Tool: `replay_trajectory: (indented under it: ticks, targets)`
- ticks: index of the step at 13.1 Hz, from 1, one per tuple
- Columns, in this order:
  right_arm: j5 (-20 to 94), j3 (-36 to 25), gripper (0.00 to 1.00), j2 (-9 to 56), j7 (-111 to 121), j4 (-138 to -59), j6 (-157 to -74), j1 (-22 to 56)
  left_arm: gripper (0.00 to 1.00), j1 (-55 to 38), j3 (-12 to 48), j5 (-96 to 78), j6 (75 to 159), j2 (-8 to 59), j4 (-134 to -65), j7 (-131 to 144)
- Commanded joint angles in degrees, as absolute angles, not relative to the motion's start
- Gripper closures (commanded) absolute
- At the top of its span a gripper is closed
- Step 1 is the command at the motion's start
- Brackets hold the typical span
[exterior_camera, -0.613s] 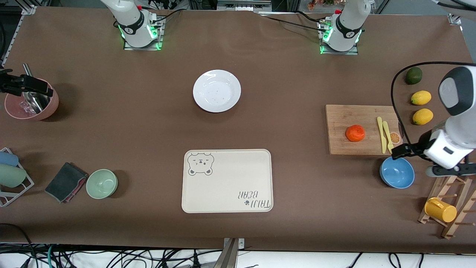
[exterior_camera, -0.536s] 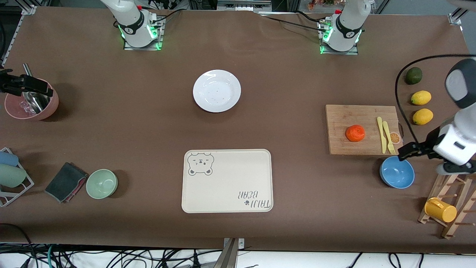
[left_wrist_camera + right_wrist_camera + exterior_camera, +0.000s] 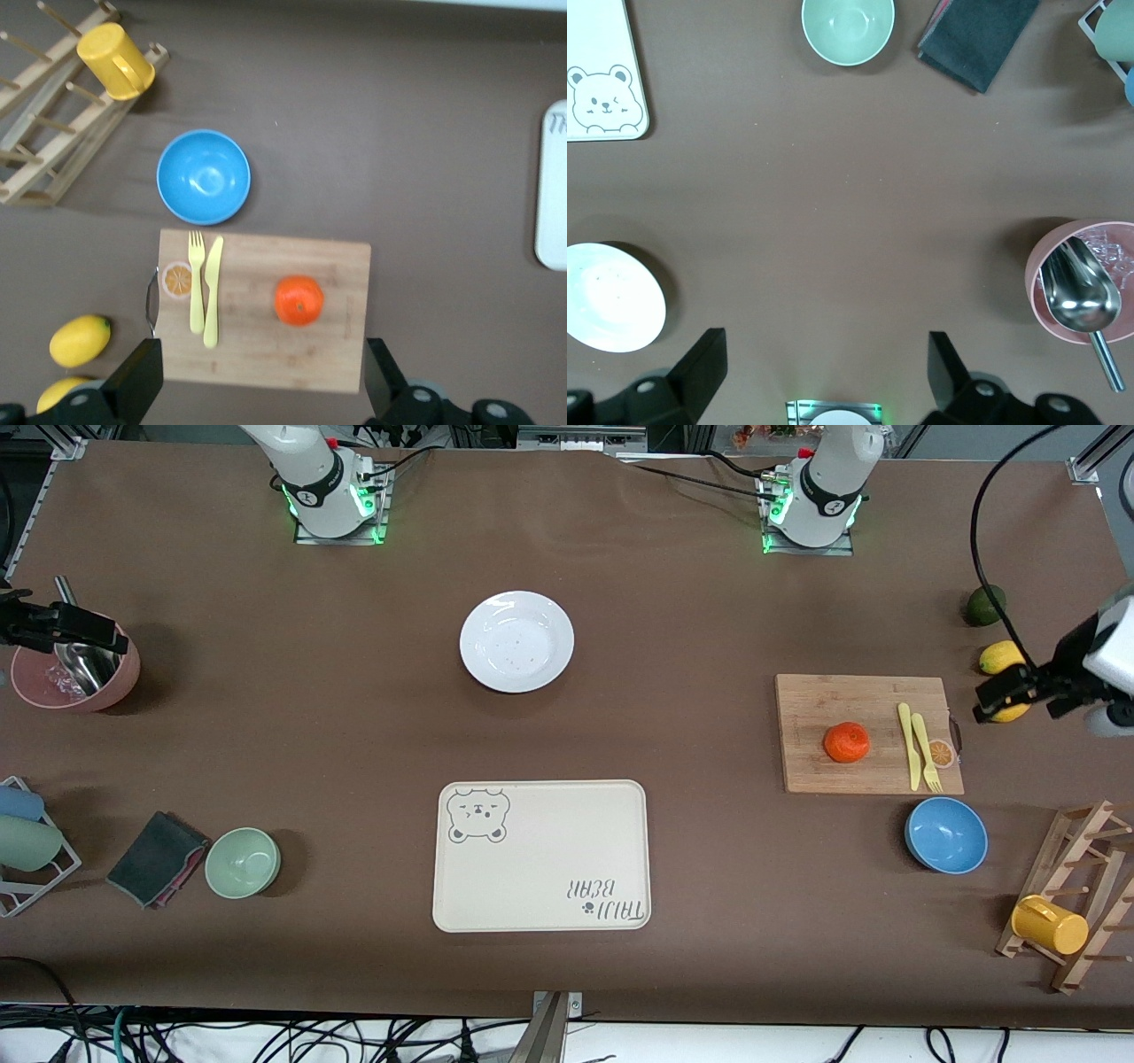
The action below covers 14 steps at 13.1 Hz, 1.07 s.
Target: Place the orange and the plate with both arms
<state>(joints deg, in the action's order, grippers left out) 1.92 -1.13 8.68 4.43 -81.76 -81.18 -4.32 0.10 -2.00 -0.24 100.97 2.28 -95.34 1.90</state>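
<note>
The small red-orange orange [image 3: 846,742] sits on the rectangular wooden cutting board [image 3: 824,700], untouched. The round glossy white plate [image 3: 516,641] lies well apart from the board, toward the right arm's end of the bench. The left gripper [image 3: 1001,693], released and empty, has swung off the blue bowl [image 3: 946,834] to over a yellow lemon [image 3: 998,655] beside the board, so no grasp has begun. The right gripper [image 3: 80,627] waits, released, over the pink bowl [image 3: 35,686].

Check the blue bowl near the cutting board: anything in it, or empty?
Empty. The blue bowl sits upright, nearer the front camera than the cutting board; both the front and left wrist views show only its bare blue inside.
</note>
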Motion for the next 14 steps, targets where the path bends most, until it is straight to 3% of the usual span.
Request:
replay_trajectory:
  ticks: [1,5,14]
  targets:
    - [2.7,-1.1,0.00,8.6,4.5,-81.1,-80.2,-4.4,0.00,0.4,-0.4,-1.1,97.1,0.3,-94.3,2.4]
    - [2.7,-1.1,0.00,8.6,4.5,-81.1,-80.2,-4.4,0.00,0.3,-0.4,-0.6,93.0,2.0,-91.9,2.4]
    - [2.7,-1.1,0.00,8.6,4.5,-81.1,-80.2,-4.5,0.00,0.4,-0.5,-0.4,92.2,2.3,-91.8,2.3]
